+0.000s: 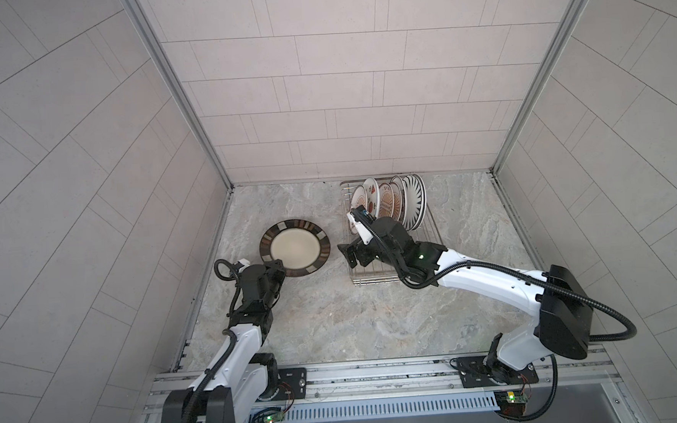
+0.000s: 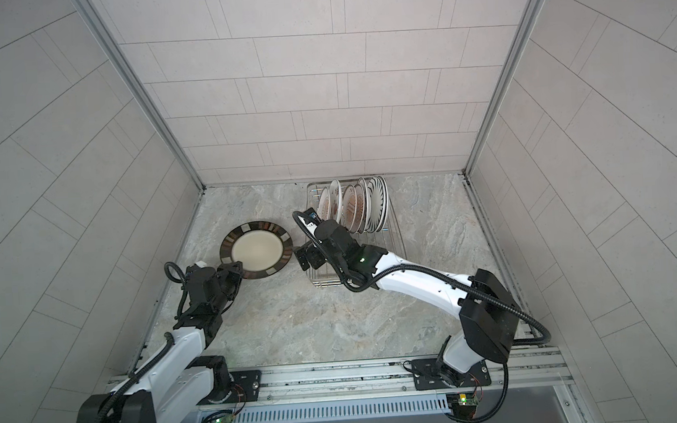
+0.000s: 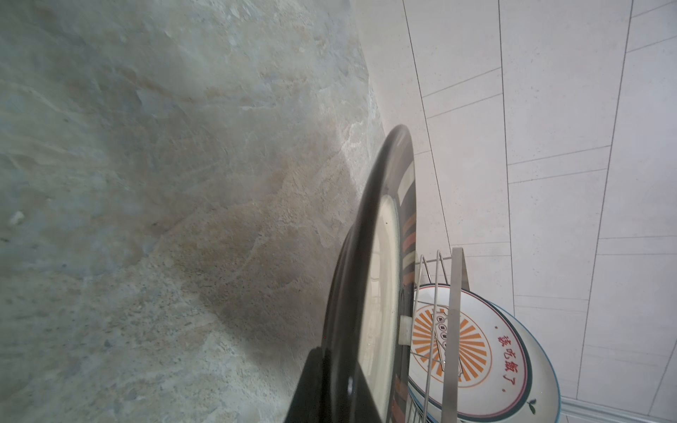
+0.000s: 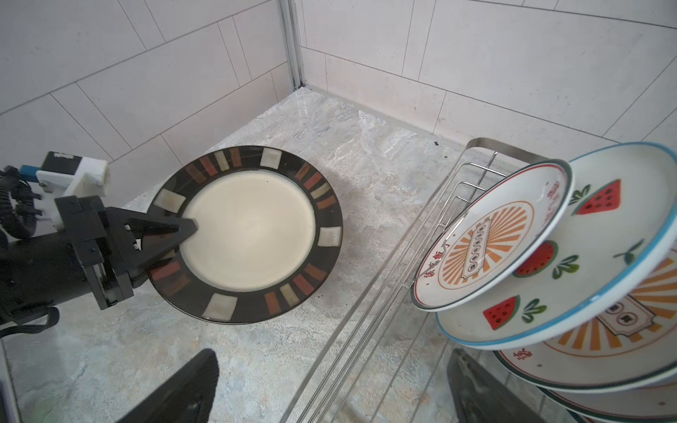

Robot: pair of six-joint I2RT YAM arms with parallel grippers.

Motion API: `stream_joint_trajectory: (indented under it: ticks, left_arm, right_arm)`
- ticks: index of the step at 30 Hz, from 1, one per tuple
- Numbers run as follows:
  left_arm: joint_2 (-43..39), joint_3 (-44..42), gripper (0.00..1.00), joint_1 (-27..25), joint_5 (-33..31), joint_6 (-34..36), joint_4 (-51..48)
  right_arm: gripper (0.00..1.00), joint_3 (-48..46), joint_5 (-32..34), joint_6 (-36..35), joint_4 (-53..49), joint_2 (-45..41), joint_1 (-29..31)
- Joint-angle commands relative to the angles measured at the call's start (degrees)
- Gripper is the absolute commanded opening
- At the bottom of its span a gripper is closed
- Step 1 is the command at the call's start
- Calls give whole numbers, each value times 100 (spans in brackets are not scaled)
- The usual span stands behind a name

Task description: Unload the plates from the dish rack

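Top views: my left gripper is clamped on the near rim of the dark-rimmed plate. That plate sits face up left of centre, just left of the dish rack, not in it. The rack stands right of centre on the marble counter, against the tiled wall at the back. Several plates stand on edge in its back half, leaning, with the striped plate at the right end; the front half is bare wire. My right gripper is at the rack's left edge, jaws spread wide, holding nothing. Same layout in both top views

Left wrist: dark-rimmed plate is edge on, lower centre of frame, with one black finger against its underside at the bottom edge. Shadowed counter fills the left. The sunburst plate with red lettering shows behind rack wires at lower right

Right wrist: left gripper comes in from the left of frame, one finger over the cream centre's edge, the other under the rim, so it's pinching the plate. Plate is level; I can't tell if it touches the counter. Rack is on the right, sunburst plate in front, watermelon plate behind it. My right gripper's fingers at the bottom edge are far apart, only rack wires and counter between them
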Motion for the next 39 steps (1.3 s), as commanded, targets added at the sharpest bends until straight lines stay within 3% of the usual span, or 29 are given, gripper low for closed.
stream_joint_trajectory:
  ticks: [1,11,18,28,39]
  left_arm:
    - [-13,59,0,86,-308,-205,1284]
    - [255,40,0,143,-870,-114,1196]
    - [1159,371,0,361,-545,-51,1423]
    - [2145,556,0,402,-1021,-41,1970]
    - [3207,1038,2,411,-1448,-18,2506]
  right_arm:
    - [100,303,147,-169,-124,297,126]
    - [100,1084,-184,27,-249,1305,241]
    - [100,1720,-360,101,-595,1933,241]
    - [100,2388,-532,134,-898,2513,241]
    - [100,3393,-509,811,-1688,3003,215]
